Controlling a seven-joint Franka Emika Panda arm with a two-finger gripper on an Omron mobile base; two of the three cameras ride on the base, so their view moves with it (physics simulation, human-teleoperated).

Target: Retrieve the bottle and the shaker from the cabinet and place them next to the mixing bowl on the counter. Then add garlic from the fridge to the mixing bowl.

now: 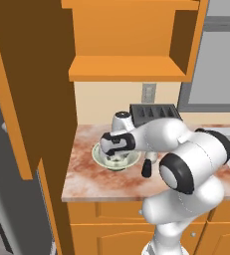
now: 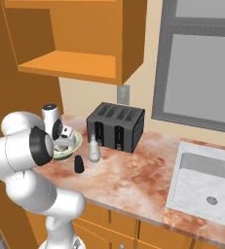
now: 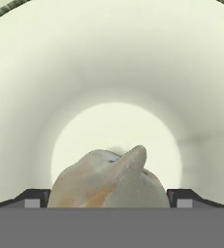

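The white arm reaches down over the marbled reddish-brown countertop (image 1: 86, 179), and its two-finger gripper (image 3: 108, 198) hangs inside the pale green, round mixing bowl (image 1: 100, 160), whose smooth cream inner wall curves all around the hand view. Between the two small dark fingertips (image 3: 33, 197) sits the off-white garlic bulb (image 3: 108, 181) with a tan flush and a pointed tip aimed toward the bowl's flat bottom; the jaws stand on either side of it, close against its flanks, pinching it. From the right base view the gripper (image 2: 65, 135) dips over the mixing bowl (image 2: 74, 145), which rests on the counter (image 2: 133, 180) near its left end. Just beside the bowl, toward the sink side, stand the small dark shaker (image 2: 79, 164) and the pale, pear-shaped bottle (image 2: 94, 149), both upright and slightly apart from each other. In the left base view the bottle shows partly behind the arm's forearm. Behind them sits a black four-slot toaster (image 2: 116, 125) against the cream wall. The open orange wooden cabinet (image 1: 131, 45) hangs above, and a pale marbled sink (image 2: 206, 182) lies at the counter's right end.
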